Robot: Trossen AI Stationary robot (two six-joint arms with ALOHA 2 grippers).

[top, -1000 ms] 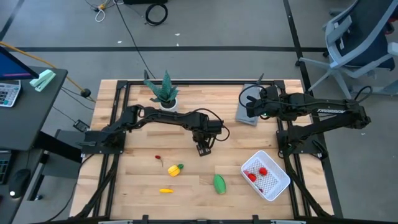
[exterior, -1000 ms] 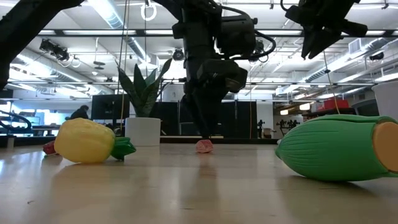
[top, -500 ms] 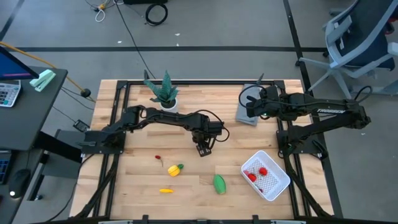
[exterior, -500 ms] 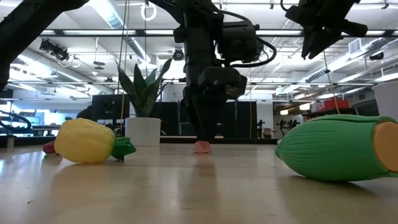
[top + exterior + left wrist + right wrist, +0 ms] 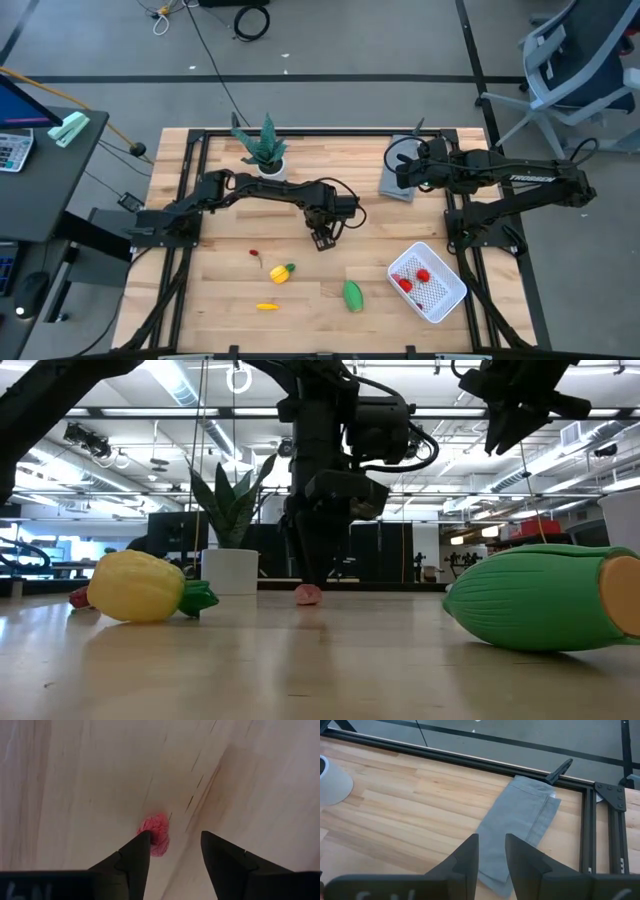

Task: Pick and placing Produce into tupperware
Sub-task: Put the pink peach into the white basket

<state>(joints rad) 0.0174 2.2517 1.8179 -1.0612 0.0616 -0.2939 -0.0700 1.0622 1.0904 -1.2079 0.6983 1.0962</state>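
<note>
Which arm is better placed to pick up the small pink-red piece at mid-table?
Left. The left gripper is right at the pink-red piece, open, one finger against it. The right gripper hangs above the grey cloth.

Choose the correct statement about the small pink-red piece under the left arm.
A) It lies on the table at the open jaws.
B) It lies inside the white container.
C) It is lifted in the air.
A: the pink-red piece rests on the wooden table beside one finger of the left gripper, whose jaws stand apart.
</note>
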